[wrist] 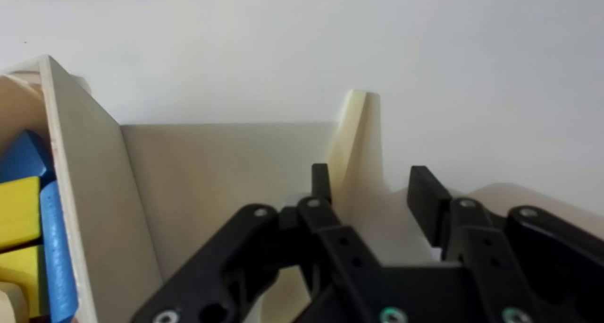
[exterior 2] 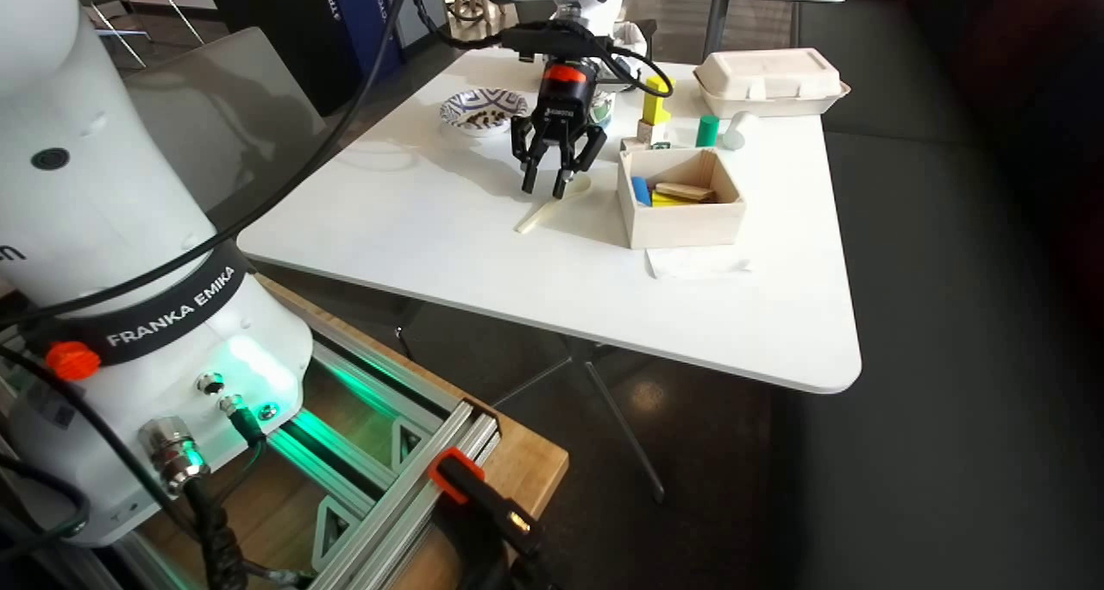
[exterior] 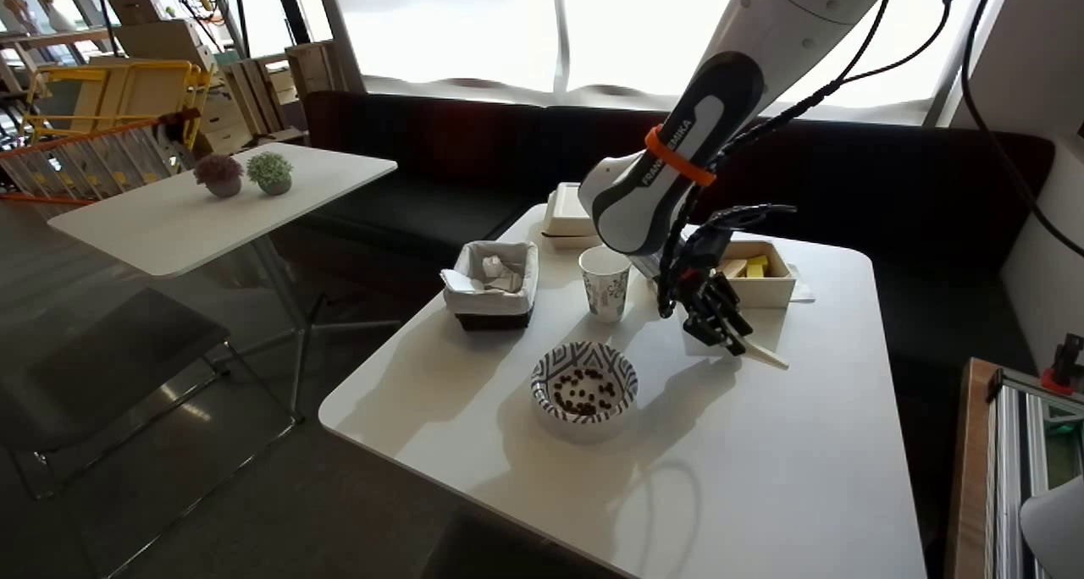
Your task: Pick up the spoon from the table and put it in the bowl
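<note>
The cream-white spoon lies on the table. Its handle shows in both exterior views (exterior: 769, 357) (exterior 2: 536, 219) and in the wrist view (wrist: 348, 129). My gripper (exterior: 728, 346) is open and empty, low over the spoon. It also shows in both exterior views (exterior 2: 545, 186) and the wrist view (wrist: 370, 183). In the wrist view the handle runs beside the left finger, which hides the spoon's middle; part of its wide end shows under the linkage. The patterned bowl (exterior: 627, 377) stands apart from the gripper, with several dark brown bits inside. It also shows in both exterior views (exterior 2: 483, 97), not in the wrist view.
A wooden box (exterior 2: 686, 228) with coloured blocks stands close beside the spoon, at left in the wrist view (wrist: 104, 209). A patterned paper cup (exterior: 605, 284), a lined bin (exterior: 500, 304), a takeaway container (exterior 2: 770, 81), stacked blocks (exterior 2: 655, 103) and a green cylinder (exterior 2: 707, 130) are nearby.
</note>
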